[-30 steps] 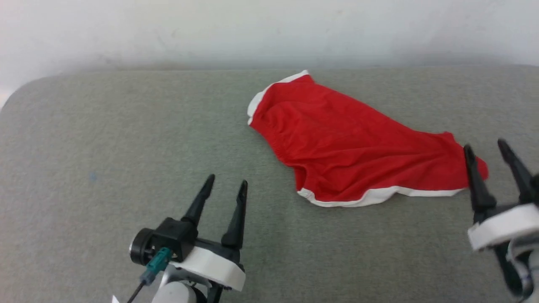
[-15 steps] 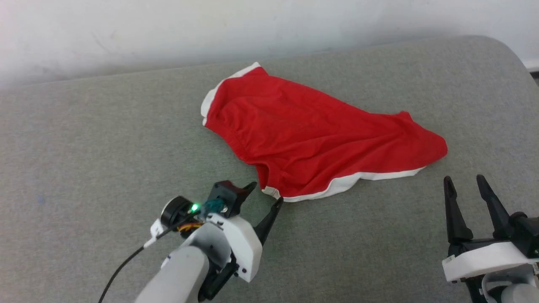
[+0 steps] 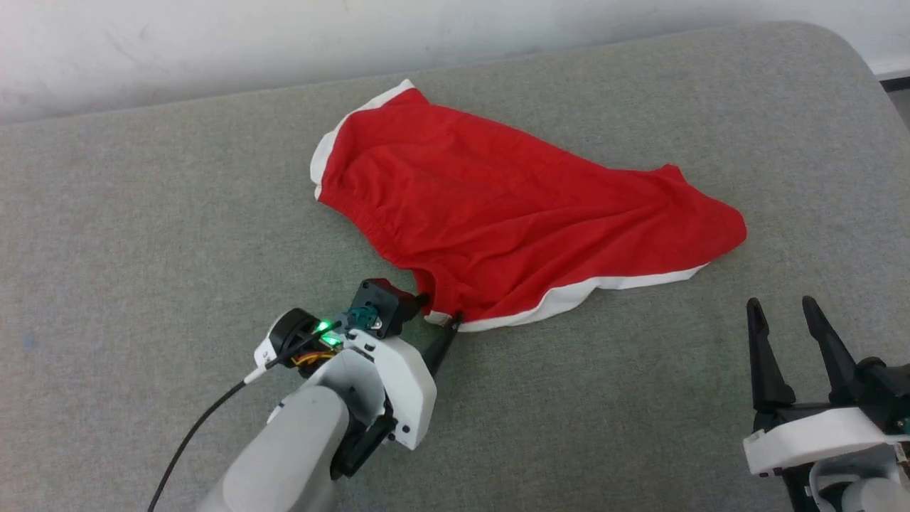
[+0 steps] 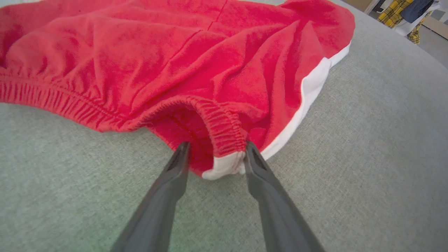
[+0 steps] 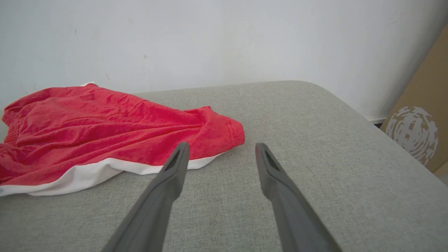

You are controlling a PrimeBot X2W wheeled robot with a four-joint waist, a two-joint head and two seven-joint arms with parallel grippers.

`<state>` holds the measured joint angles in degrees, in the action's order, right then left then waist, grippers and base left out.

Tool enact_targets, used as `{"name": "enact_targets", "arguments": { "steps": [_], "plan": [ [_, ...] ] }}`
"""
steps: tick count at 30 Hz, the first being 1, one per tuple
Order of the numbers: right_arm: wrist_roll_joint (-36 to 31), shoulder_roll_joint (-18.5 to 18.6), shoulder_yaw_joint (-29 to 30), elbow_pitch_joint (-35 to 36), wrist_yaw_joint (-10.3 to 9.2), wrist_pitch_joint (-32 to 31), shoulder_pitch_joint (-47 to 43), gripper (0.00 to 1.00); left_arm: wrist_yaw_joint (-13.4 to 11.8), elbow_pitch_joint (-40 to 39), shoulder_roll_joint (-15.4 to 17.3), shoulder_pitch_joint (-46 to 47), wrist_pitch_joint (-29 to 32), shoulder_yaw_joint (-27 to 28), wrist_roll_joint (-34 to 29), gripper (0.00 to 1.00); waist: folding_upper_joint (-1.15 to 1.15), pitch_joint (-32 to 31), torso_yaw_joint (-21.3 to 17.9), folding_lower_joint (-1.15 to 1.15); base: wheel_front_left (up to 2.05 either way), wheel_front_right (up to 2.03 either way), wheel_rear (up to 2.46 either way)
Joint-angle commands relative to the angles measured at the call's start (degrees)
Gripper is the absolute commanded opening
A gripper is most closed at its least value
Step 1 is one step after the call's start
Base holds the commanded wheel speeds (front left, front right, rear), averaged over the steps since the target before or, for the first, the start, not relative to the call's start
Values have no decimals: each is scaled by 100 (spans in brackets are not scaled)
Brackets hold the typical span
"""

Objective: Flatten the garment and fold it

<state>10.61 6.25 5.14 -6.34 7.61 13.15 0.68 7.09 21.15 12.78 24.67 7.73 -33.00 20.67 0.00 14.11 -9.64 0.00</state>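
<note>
Red shorts (image 3: 512, 213) rumpled on grey bench (image 3: 142, 213), left gripper (image 4: 217, 145) spread astride their waistband corner, right gripper (image 3: 780, 302) spread, apart from cloth

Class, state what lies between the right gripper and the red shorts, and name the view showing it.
Only bare grey cloth surface separates the right gripper from the shorts and their white-trimmed hem; nothing rests there. The head view shows it plainly.

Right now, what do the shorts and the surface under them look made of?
Shorts: soft matte red knit, possibly cotton or polyester; fuzzy nap, limp creases, gathered elastic waistband. Surface: matte grey-green woven upholstery, probably padded; fine heathered weave, rounded corner.
</note>
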Motion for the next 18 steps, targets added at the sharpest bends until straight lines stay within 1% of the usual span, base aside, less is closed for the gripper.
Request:
{"name": "enact_targets", "arguments": {
  "steps": [1, 7, 8, 12, 18],
  "plan": [
    [-30, -29, -6, -13, -12, 13, 73, 100, 5, 37, -5, 121, -54, -14, 15, 0, 0, 17, 30, 0, 0, 0, 0],
    [-58, -12, -17, -91, -12, -3, 69, 100, -28, 28, -3, 109, -324, -12, 23, 0, 0, -70, 166, 0, 0, 0, 0],
    [-73, 13, -34, -113, -12, -42, 50, 100, -101, -19, 22, 29, -477, 43, 34, 0, 0, -155, 235, 0, 0, 0, 0],
    [-97, 90, -94, -92, -12, -161, -18, 100, -291, -190, 125, -246, -719, 180, 78, 0, 0, -344, 403, 0, 0, 0, 0],
    [-91, 174, -206, 48, -12, -404, -153, 100, -541, -573, 383, -805, -830, 362, 183, 0, 0, -563, 690, 0, 0, 0, 0]
  ]
}}
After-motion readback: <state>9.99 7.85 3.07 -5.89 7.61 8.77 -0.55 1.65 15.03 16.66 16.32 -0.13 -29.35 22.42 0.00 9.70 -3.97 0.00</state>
